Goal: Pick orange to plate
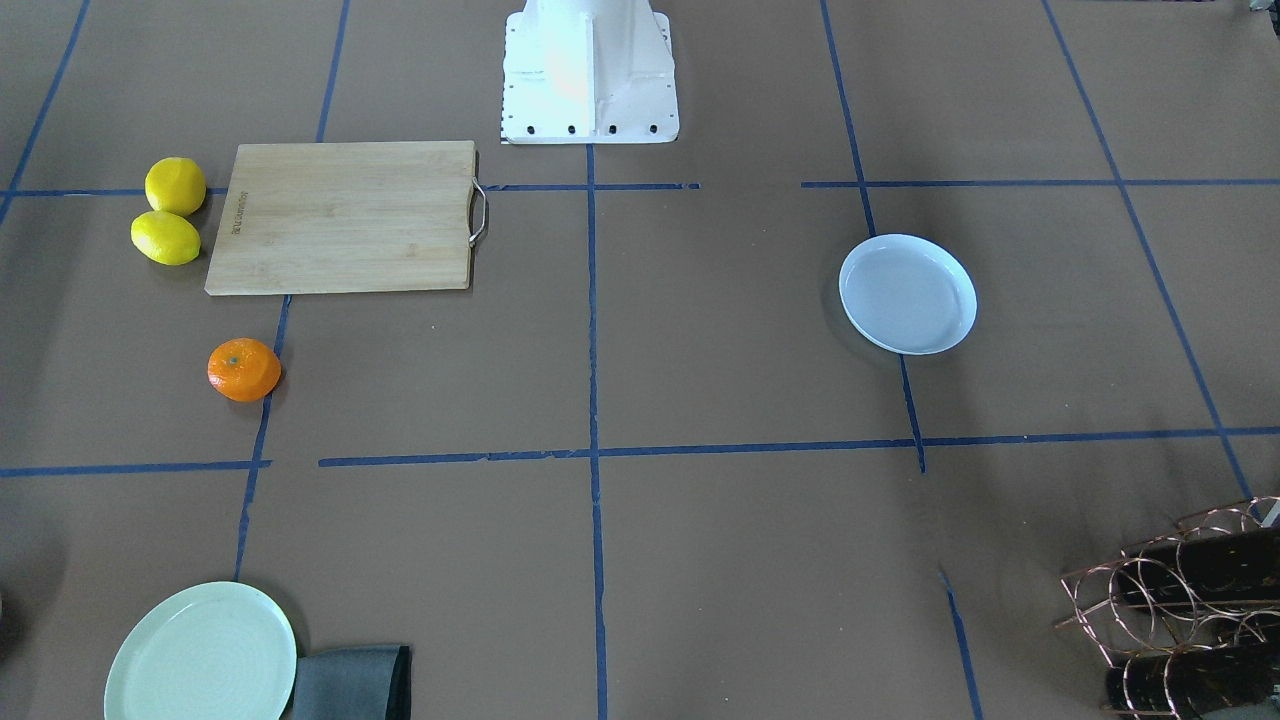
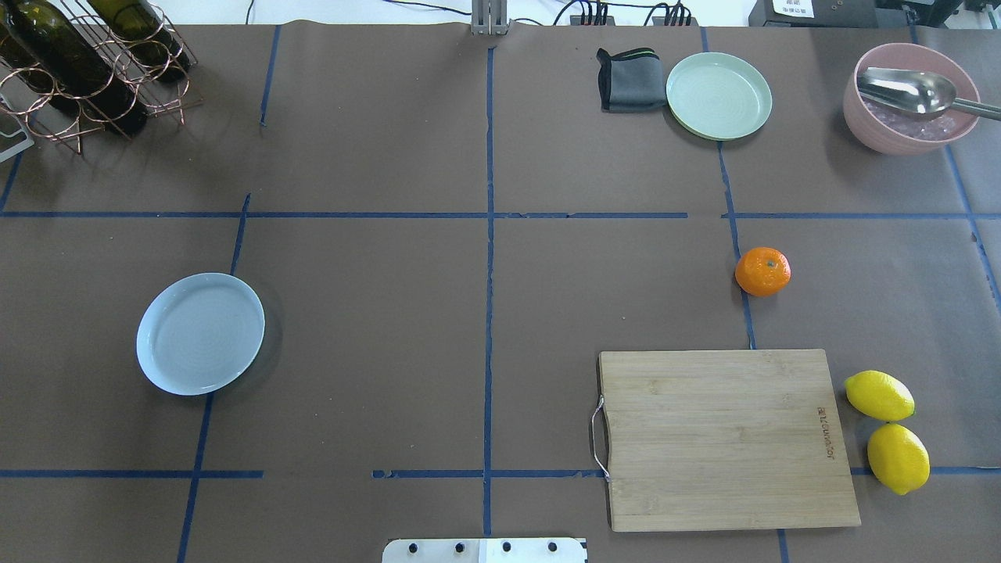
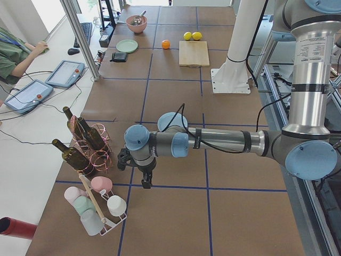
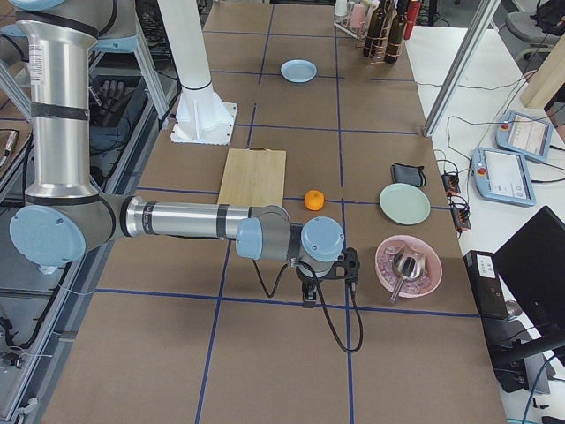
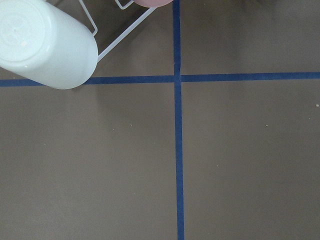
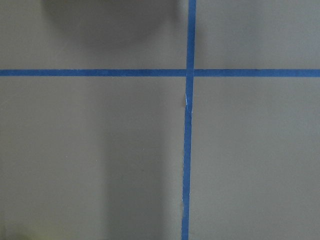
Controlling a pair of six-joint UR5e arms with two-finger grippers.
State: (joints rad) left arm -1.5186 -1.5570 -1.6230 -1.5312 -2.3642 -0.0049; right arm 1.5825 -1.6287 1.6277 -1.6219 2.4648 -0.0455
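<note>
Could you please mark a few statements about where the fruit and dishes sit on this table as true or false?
1. The orange lies on the table, off the cutting board. True.
2. The bluish-white plate already holds the orange. False: the plate is empty, and the orange lies in the other half of the table.
3. The two lemons lie on the cutting board. False: they lie on the table beside the board's short edge.
4. A grey cloth lies right beside the pale green plate. True.
5. A metal ladle rests in the pink bowl. True.
</note>
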